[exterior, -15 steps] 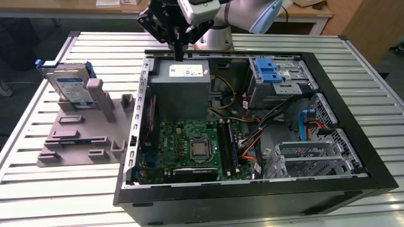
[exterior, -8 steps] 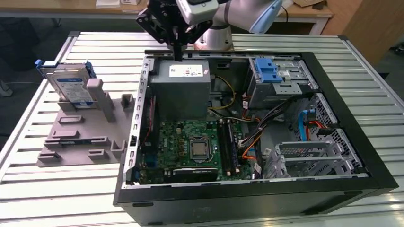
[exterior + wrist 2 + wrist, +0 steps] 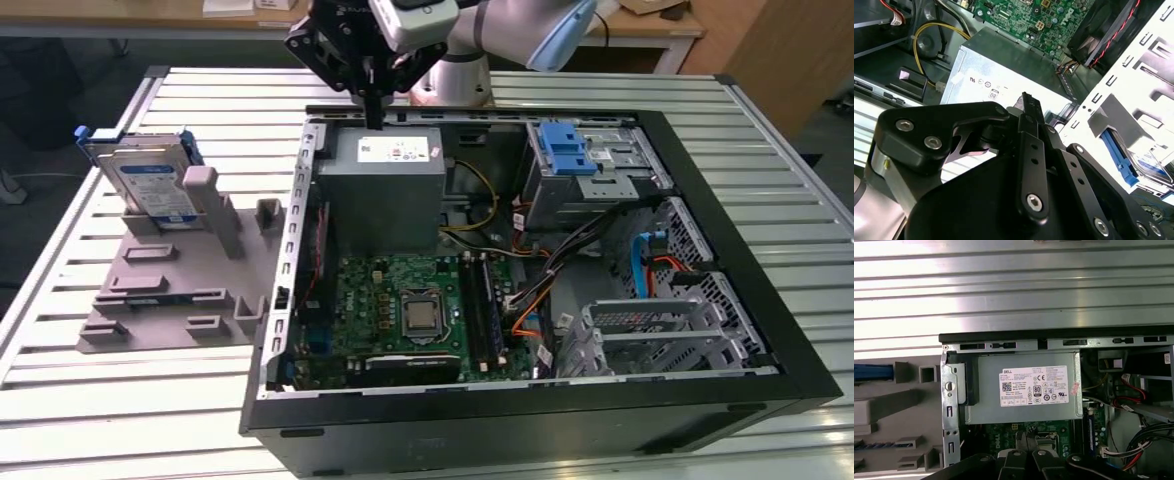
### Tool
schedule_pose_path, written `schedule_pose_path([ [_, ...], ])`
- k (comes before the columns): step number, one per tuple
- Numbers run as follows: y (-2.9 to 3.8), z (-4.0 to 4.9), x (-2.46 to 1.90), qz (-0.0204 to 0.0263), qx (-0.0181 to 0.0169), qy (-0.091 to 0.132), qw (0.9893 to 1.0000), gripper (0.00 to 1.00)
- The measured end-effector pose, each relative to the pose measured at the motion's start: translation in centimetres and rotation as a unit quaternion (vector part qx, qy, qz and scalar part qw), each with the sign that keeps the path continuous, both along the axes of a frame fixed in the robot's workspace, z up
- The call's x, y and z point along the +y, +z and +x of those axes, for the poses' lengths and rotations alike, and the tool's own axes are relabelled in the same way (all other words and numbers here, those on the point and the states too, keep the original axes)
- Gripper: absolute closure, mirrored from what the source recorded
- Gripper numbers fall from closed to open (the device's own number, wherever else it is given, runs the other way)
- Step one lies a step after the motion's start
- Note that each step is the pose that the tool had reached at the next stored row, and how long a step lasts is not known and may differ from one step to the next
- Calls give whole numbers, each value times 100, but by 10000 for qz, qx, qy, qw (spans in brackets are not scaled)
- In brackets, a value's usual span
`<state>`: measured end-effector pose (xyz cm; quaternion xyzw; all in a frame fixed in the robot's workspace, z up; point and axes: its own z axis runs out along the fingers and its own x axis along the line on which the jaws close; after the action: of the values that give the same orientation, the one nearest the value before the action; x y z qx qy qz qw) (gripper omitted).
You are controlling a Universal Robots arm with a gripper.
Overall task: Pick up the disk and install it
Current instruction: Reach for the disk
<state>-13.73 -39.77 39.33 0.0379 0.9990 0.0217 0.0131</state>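
Gripper (image 3: 375,118): fingers pressed together, holding nothing, above the power supply (image 3: 387,175).
Disk (image 3: 147,185): upright in the grey fixture (image 3: 174,290) on the counter (image 3: 120,400), well apart, toward the exterior view's left.
Grasp advice: I'd spread the fingers before descending, centre over the top edge (clear of the fixture's posts), then lift straight up.

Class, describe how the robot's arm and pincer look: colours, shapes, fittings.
The arm is silver-grey tubing with pale blue joint caps. The pincer is black: flat, angular link plates held by round silver screw heads, with a white block mounted above it.
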Motion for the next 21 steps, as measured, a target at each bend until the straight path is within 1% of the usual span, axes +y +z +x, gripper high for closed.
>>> schedule_pose_path([
  [21, 0, -68, 0, 0, 0, 1, 10000, 89],
])
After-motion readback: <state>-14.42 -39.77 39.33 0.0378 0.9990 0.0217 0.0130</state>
